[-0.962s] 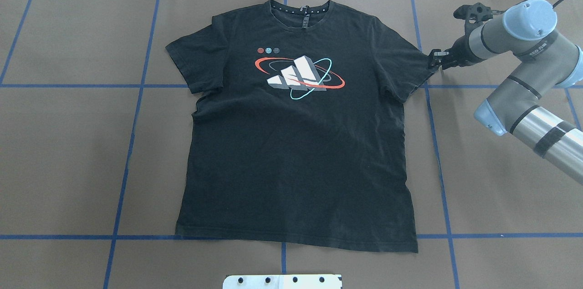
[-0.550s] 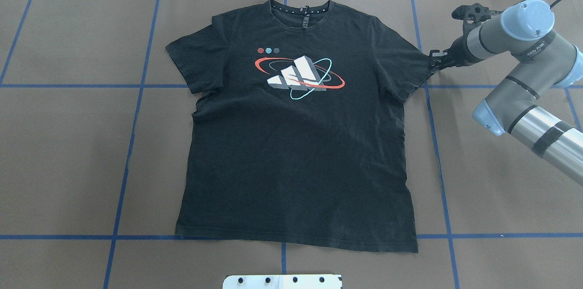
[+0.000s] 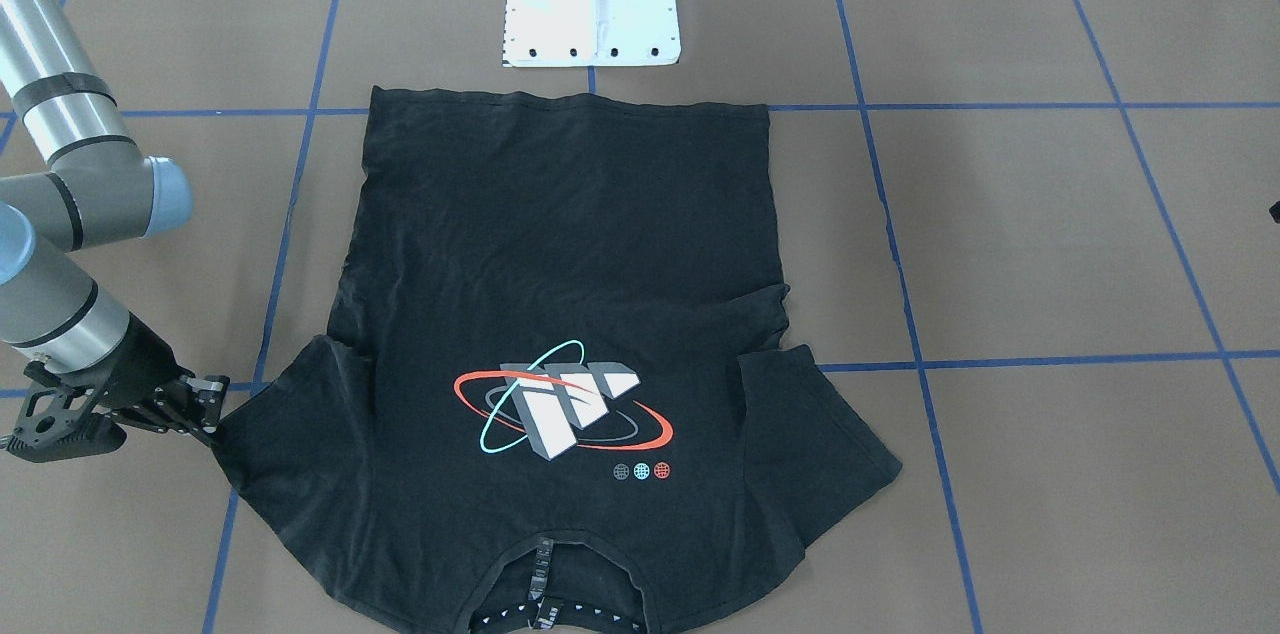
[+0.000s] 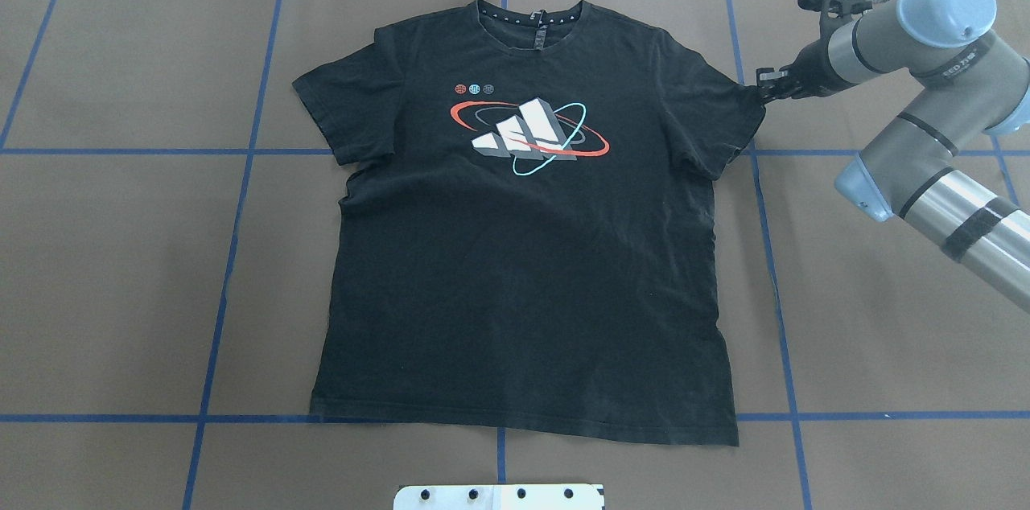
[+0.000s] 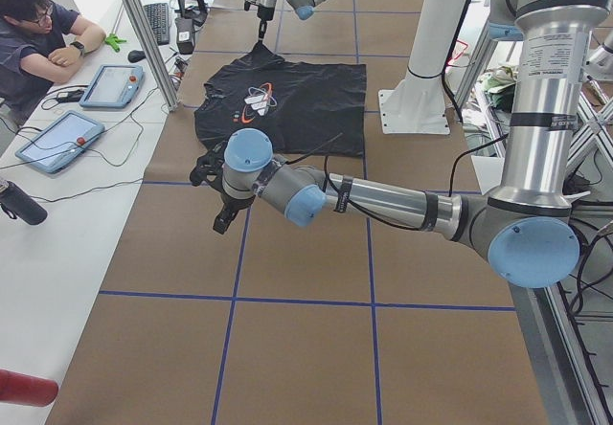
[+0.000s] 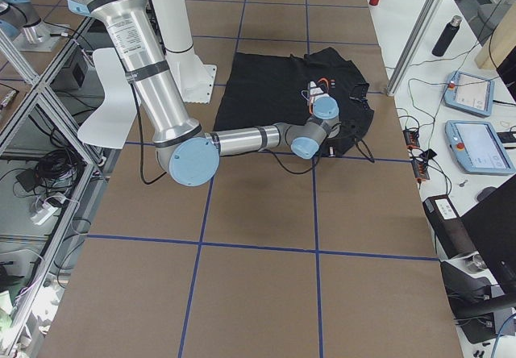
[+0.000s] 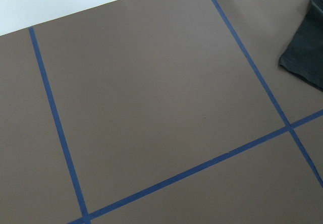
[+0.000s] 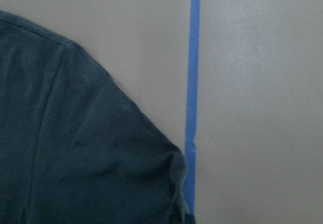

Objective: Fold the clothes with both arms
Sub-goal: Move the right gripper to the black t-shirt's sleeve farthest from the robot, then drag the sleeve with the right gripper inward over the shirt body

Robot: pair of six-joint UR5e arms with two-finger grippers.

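The black T-shirt [image 4: 523,252] with the red and teal orbit graphic lies flat and face up on the brown table, collar at the far side. My right gripper [image 4: 763,88] is shut on the tip of the shirt's sleeve [image 8: 101,158], which is drawn up to a point; it also shows in the front-facing view as the right gripper [image 3: 213,411]. My left gripper [image 5: 222,216] hangs over bare table well to the left of the shirt, and I cannot tell whether it is open or shut. Its wrist view catches only the other sleeve [image 7: 308,47].
Blue tape lines [image 4: 233,236] grid the brown table cover. The white pedestal base [image 3: 590,4] stands just on the near side of the shirt's hem. A person [image 5: 38,33] sits at a side bench with tablets [image 5: 110,85] and cables, beyond the table's far edge.
My right gripper has shifted toward the far side of the table, and the sleeve tip has risen and stretched with it. The rest of the shirt has not moved.
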